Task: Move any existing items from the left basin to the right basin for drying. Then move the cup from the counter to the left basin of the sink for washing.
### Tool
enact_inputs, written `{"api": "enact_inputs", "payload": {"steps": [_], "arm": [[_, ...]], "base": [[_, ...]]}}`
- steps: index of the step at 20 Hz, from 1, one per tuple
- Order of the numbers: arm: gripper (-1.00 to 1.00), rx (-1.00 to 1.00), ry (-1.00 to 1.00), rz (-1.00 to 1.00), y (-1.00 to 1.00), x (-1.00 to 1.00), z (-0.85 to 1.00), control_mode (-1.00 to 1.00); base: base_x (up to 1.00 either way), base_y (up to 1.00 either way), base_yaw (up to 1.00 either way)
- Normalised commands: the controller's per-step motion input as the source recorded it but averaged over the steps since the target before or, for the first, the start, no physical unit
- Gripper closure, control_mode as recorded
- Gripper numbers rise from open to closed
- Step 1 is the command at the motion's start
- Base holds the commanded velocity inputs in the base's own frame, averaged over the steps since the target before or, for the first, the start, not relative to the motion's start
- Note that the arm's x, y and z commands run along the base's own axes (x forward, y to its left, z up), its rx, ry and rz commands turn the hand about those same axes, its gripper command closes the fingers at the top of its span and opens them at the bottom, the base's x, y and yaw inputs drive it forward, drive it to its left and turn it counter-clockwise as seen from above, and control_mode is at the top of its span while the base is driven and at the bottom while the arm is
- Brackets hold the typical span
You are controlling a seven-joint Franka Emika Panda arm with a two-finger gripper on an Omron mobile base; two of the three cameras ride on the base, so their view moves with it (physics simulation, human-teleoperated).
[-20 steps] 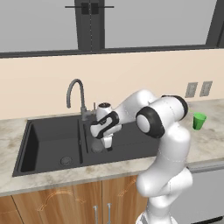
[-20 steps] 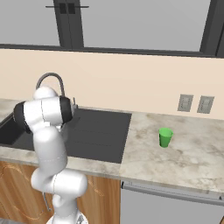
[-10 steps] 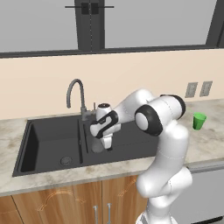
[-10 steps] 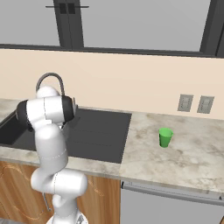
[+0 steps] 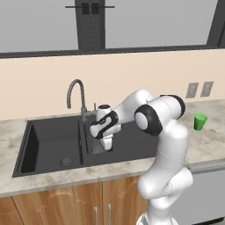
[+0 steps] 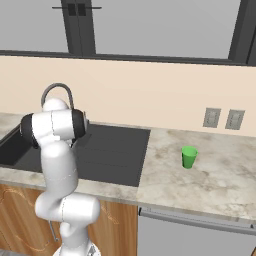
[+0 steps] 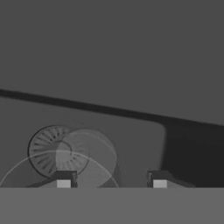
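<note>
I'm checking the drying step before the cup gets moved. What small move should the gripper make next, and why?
Probably lift straight up out of the right basin. In the hand view the gripper stands open, with the glass resting on the basin floor by the drain, so it looks released. The green cup waits on the counter.

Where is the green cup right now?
The green cup stands upright on the beige counter, right of the sink, below the wall outlets.
</note>
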Motion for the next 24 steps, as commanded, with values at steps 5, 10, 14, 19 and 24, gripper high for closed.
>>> {"api": "enact_inputs", "payload": {"steps": [5,10,14,19,24], "arm": [[-1.00,0.00,0.01,0.00,0.00,0.00,0.20,-1.00],[-1.00,-0.01,0.00,-0.01,0.00,0.00,0.37,-1.00],[-1.00,-0.02,0.00,-0.03,0.00,0.00,0.39,-1.00],[-1.00,-0.02,0.00,-0.04,-0.01,-0.01,0.35,-1.00],[-1.00,-0.02,0.00,-0.05,-0.01,-0.05,0.27,-1.00]], "base": [[0.00,0.00,0.00],[0.00,0.00,0.00],[0.00,0.00,0.00],[0.00,0.00,0.00],[0.00,0.00,0.00]]}}
